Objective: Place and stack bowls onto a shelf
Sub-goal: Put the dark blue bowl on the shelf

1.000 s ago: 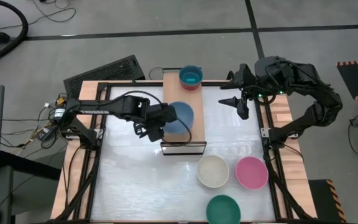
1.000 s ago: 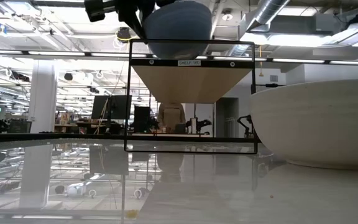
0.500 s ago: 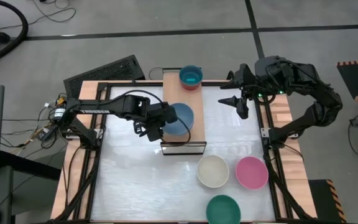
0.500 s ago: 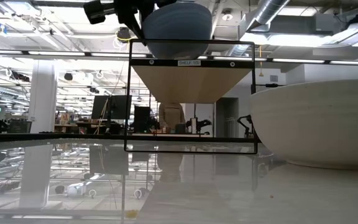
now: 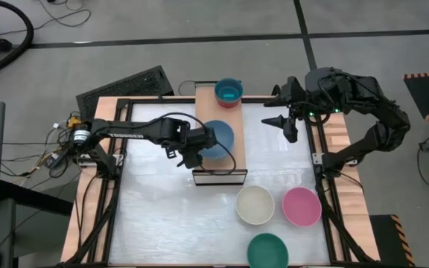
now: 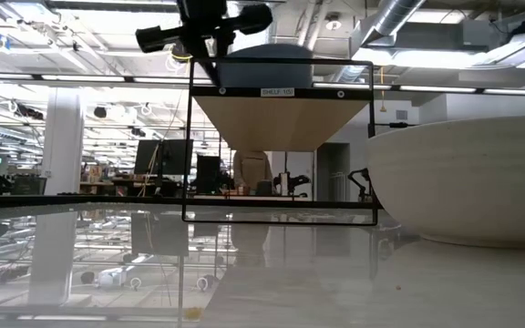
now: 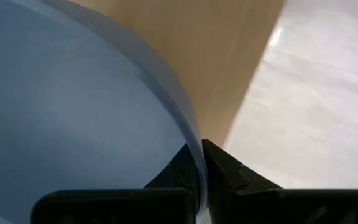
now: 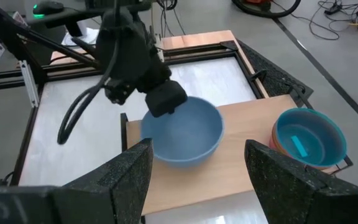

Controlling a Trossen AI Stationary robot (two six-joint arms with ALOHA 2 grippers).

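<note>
We see the left gripper (image 5: 202, 147) over the long light-wood shelf with the dark front edge (image 5: 222, 176), its two dark fingers (image 7: 219, 171) pinching the rim of the large round grey-blue plastic bowl (image 5: 218, 138). The bowl sits on the shelf, about midway along its length, and in the low view its underside meets the shelf's dark front bar. In the left wrist view the thin bowl wall runs between the two fingertips, with the wood of the shelf just beyond.

At the far end of the shelf stands a small cyan plastic bowl (image 5: 229, 92) nested in a red one; the right wrist view shows an orange-red rim under the cyan wall.

The right gripper (image 5: 287, 119) hangs above the table's right edge, well apart from the shelf, with its fingers spread wide.

On the pale table top (image 5: 162, 216), near the front, we find three more bowls: a cream-white round bowl (image 5: 255, 204) just below the shelf's front end, a pink round bowl (image 5: 302, 206) beside it, and a dark green round bowl (image 5: 267, 251) at the front edge.
</note>
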